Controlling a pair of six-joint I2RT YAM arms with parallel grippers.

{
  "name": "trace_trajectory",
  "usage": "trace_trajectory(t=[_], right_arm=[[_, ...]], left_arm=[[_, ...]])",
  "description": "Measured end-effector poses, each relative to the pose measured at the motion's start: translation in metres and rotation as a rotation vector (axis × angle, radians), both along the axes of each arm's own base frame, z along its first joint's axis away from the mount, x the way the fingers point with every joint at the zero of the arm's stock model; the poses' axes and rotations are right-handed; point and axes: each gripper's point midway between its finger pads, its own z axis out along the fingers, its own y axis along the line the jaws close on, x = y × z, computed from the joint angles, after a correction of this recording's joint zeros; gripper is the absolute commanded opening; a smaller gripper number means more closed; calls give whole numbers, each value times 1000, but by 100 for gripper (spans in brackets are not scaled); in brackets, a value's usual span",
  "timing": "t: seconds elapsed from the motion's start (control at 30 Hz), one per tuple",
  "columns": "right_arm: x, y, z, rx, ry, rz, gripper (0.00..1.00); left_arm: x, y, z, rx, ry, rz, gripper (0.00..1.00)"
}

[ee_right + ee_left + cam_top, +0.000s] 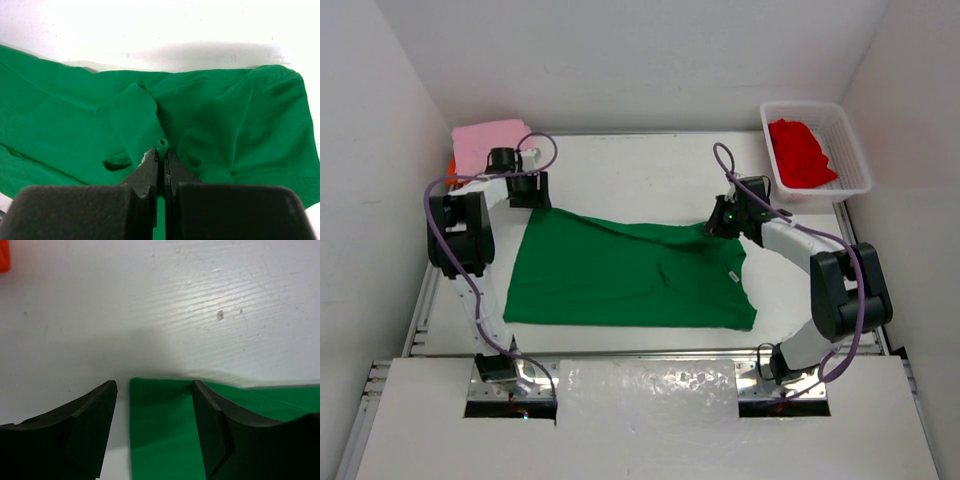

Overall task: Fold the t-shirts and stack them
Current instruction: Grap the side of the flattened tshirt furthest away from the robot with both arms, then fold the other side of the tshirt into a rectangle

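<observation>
Green shirt (pixel 620 275) is spread out mid-worktop (pixel 630 175). Left pincer (pixel 154 390) hangs spread wide at the shirt's far left corner: one finger over bare worktop, the other over green cloth. Right pincer (pixel 161 152) is pressed together, pinching a small ridge of green fabric at the far right edge, by a sleeve. Pink shirt (pixel 488 143) sits folded in the far left corner, a sliver of orange shirt (pixel 451 167) at its edge. Red shirt (pixel 800 152) lies bunched in the white basket (pixel 855 160), far right.
</observation>
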Motion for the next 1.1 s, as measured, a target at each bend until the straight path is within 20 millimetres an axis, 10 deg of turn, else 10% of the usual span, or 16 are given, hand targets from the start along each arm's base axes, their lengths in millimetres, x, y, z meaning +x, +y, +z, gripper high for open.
trace_trajectory(t=[0.17,0.37,0.5,0.83,1.1], right_arm=[[-1,-2,-1,-6,0,-5,0],[0,-2,7,-5,-21,-7,0],[0,-2,8,-5,-22,-8,0],[-2,-6,14,-31,-30,2,0],[-32,-12,36,-20,-93,11,0]], left_arm=[[1,-13,-2,19,9,-3,35],[-10,-11,-4,38,53,-7,37],[-19,-5,-6,78,83,-7,0],[-51,-8,-2,96,94,-84,0],[-97,-7,56,189,-73,-246,0]])
